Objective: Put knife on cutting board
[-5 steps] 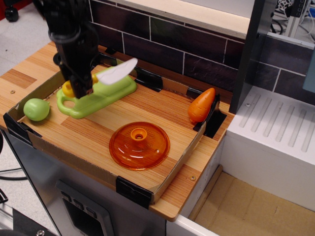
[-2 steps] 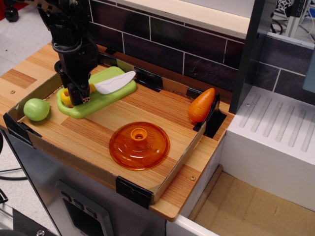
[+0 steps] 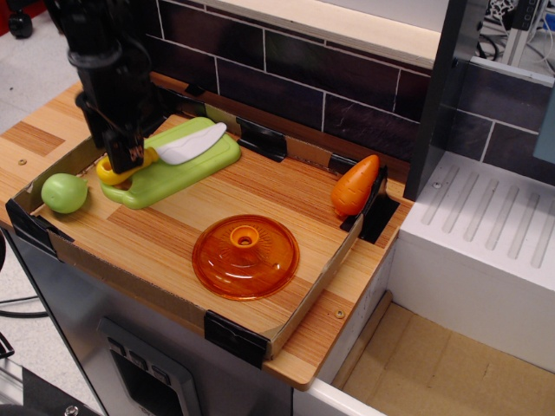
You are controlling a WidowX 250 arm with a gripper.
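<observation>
The knife (image 3: 191,144) has a white blade and a yellow handle. It lies low over the light-green cutting board (image 3: 195,166) at the back left of the tray, blade pointing right, handle over the board's left end. My black gripper (image 3: 132,158) comes down from above and is shut on the knife's yellow handle, which shows on both sides of the fingers. The board's handle hole shows just below the yellow handle. I cannot tell whether the blade touches the board.
A green ball (image 3: 64,192) lies left of the board. An orange round lid (image 3: 245,256) sits in the tray's middle front. A toy carrot (image 3: 355,185) leans at the right corner. The tray's cardboard rim (image 3: 303,295) rings it all; a brick wall stands behind.
The gripper has moved down and to the left with the knife. The blade, tilted up a second ago, now lies low and nearly flat over the board.
</observation>
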